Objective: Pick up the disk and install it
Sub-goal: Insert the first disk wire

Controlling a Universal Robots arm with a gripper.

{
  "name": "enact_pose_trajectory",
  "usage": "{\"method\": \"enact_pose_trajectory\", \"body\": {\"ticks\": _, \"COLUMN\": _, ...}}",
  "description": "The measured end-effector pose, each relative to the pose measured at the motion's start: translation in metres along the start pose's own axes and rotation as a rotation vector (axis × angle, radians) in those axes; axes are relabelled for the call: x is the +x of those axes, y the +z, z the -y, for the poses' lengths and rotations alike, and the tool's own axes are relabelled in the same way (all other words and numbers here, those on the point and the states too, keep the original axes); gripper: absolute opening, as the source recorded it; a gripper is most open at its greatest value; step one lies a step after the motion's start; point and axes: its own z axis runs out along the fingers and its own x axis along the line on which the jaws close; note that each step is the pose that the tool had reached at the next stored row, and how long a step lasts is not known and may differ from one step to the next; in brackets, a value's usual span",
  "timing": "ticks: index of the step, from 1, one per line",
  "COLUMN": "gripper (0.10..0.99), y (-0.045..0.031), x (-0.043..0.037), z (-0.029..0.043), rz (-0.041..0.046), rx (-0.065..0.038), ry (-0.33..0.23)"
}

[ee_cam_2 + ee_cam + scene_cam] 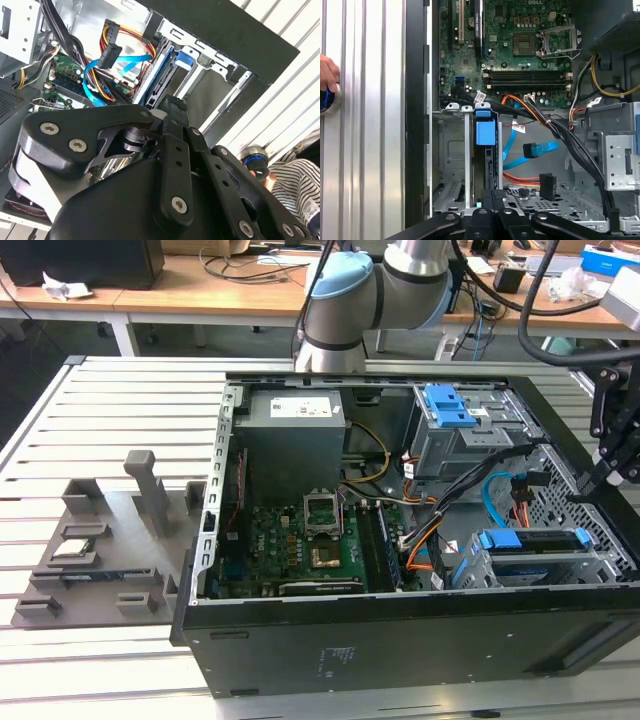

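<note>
Blue-railed, the disk sits on edge inside the metal drive cage at the open computer case's corner on the exterior view's right, with the black gripper close above that cage, fingers closed together on nothing.

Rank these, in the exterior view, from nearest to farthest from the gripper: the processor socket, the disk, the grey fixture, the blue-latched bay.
Starting from the gripper:
1. disk, in the drive cage at the exterior view's right.
2. blue-latched bay, at the back of the case.
3. processor socket, in the middle of the motherboard.
4. grey fixture, outside the case, at the exterior view's left.
</note>
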Motion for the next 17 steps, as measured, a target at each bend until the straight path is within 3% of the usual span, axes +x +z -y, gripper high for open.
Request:
{"method": "enact_pose_trajectory", "body": {"ticks": 5, "gripper": 0.106, "y": 0.0041, "x": -0.005, "z": 0.0113, "rz": -0.0048, "rx": 0.0, "ry": 0.0}}
{"method": "enact_pose_trajectory", "body": {"ticks": 8, "gripper": 0.106, "y": 0.0052, "x": -0.0077, "z": 0.0145, "rz": -0.0063, "rx": 0.0, "ry": 0.0}}
{"method": "enact_pose_trajectory", "body": {"ticks": 12, "gripper": 0.106, "y": 0.0062, "x": -0.0171, "z": 0.02, "rz": -0.0106, "rx": 0.0, "ry": 0.001}}
{"method": "enact_pose_trajectory", "body": {"ticks": 17, "gripper": 0.106, "y": 0.0096, "x": -0.0255, "z": 0.0153, "rz": -0.0133, "rx": 0.0, "ry": 0.001}}
